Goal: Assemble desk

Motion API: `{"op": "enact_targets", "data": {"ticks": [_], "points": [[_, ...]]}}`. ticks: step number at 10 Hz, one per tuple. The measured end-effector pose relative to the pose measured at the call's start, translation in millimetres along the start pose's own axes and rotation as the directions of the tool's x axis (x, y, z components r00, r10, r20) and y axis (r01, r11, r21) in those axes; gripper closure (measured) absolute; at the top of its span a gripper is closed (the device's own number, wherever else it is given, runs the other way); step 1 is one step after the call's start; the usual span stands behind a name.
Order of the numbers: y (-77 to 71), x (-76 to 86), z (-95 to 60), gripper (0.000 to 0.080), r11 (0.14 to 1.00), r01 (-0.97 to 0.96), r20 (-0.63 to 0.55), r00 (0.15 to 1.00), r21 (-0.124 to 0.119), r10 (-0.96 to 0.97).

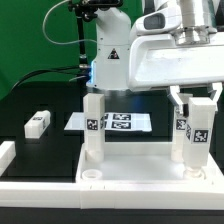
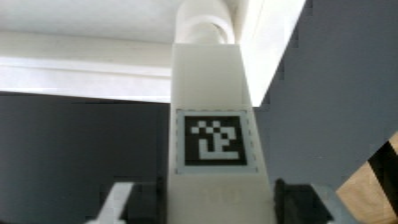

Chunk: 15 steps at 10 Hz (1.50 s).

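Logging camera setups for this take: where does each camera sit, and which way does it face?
Exterior view: sits low in front of the desk top, facing the arm behind it; shows the arm and the gripper closed on the held leg.
Wrist view: sits on the wrist, looks down along the held leg; the fingers show only at the bottom edge.
Shared: the held leg.
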<state>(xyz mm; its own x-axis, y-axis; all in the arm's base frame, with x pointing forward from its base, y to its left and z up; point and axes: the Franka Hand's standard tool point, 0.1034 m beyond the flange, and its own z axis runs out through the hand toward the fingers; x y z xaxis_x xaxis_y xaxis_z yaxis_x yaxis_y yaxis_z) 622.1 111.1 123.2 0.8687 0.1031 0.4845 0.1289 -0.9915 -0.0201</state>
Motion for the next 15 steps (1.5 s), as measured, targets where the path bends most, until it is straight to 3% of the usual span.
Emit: {"op": "enact_targets", "data": {"ticks": [5, 10, 12, 13, 14, 15], "points": [[-2.1, -7.8, 11.8, 0.0512, 1.0, 0.005, 0.004, 1.0, -0.003, -0.005], [-2.0, -8.3, 12.4, 0.0512, 1.0, 0.005, 0.001, 1.0, -0.004, -0.005], [-1.9, -8.3, 12.4, 0.0228, 1.0, 0.005, 0.001, 1.0, -0.004, -0.005], [-1.9, -8.3, 12.4, 0.0228, 1.0, 0.005, 0.001, 1.0, -0.004, -0.005], [-1.9, -8.3, 12.4, 0.0166, 1.0, 0.005, 0.001, 1.0, -0.004, -0.005], [-1.9, -8.3, 12.4, 0.0155, 1.0, 0.005, 0.001, 1.0, -0.004, -0.005]]}}
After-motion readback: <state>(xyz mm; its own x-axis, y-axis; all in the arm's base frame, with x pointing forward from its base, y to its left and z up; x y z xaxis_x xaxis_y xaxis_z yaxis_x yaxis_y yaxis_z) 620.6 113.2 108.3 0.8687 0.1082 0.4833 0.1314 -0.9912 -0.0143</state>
